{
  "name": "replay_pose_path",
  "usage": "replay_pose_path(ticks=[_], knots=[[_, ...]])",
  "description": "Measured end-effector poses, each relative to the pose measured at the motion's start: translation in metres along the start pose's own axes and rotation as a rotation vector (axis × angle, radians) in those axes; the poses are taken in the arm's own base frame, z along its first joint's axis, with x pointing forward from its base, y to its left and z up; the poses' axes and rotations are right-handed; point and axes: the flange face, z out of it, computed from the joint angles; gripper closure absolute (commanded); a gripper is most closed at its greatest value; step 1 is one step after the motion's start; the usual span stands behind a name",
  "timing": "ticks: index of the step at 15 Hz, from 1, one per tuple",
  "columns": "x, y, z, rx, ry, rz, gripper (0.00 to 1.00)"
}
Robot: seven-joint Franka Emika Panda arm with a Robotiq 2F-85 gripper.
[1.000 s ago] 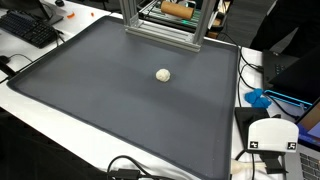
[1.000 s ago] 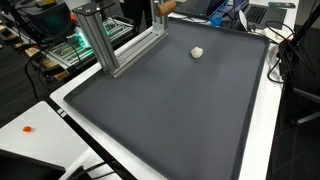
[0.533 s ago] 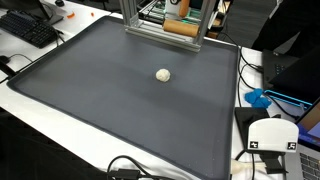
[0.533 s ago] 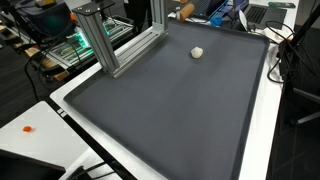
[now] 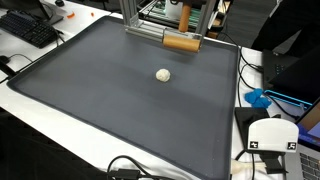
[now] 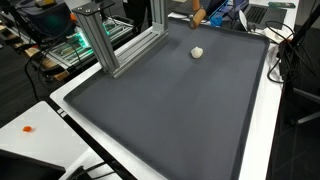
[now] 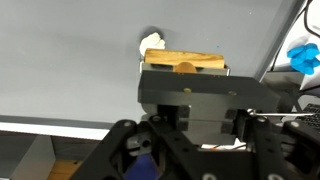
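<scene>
1. Fingers closed on wood: in the wrist view the gripper [image 7: 196,117] pinches a wooden roller by its handle, though its dark body hides the fingertips from you. A small white ball [image 7: 152,42] lies on the grey mat [image 7: 70,60] just past one end of the roller. Judged from here, the handle is the right place to hold it, since a grip at one end of the roller would likely let the long piece swing.
2. In an exterior view the wooden roller [image 5: 181,43] hangs crosswise at the mat's [image 5: 90,100] far edge, just in front of the aluminium frame [image 5: 160,28]. It hangs clear of the mat. The white ball [image 5: 163,74] lies apart from it, toward the mat's middle. The roller looks stiff, light and sturdy. Smooth wood may slip or pivot between the pads, so you should move it gently.
3. In an exterior view the roller [image 6: 197,15] shows only as a brown patch at the mat's far edge. The ball [image 6: 198,52] lies on the mat [image 6: 170,110] nearer the camera than the roller.
</scene>
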Motion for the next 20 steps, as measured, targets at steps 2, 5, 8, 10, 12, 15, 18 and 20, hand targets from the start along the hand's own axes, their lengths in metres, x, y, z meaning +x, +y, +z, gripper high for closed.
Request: replay_pose_path(ticks=[2, 5, 8, 10, 12, 15, 18, 20], knots=[[0.001, 0.0, -0.001, 0.001, 0.002, 0.0, 0.4], [0.001, 0.0, -0.001, 0.001, 0.002, -0.001, 0.65], [0.0, 0.002, 0.005, 0.0, -0.01, 0.01, 0.65], [0.0, 0.009, 0.016, -0.005, -0.031, 0.021, 0.65], [0.001, 0.017, 0.03, -0.013, -0.055, 0.028, 0.65], [0.003, 0.025, 0.048, -0.022, -0.07, 0.03, 0.65], [0.005, 0.031, 0.063, -0.026, -0.072, 0.028, 0.65], [0.006, 0.034, 0.072, -0.031, -0.071, 0.023, 0.65]])
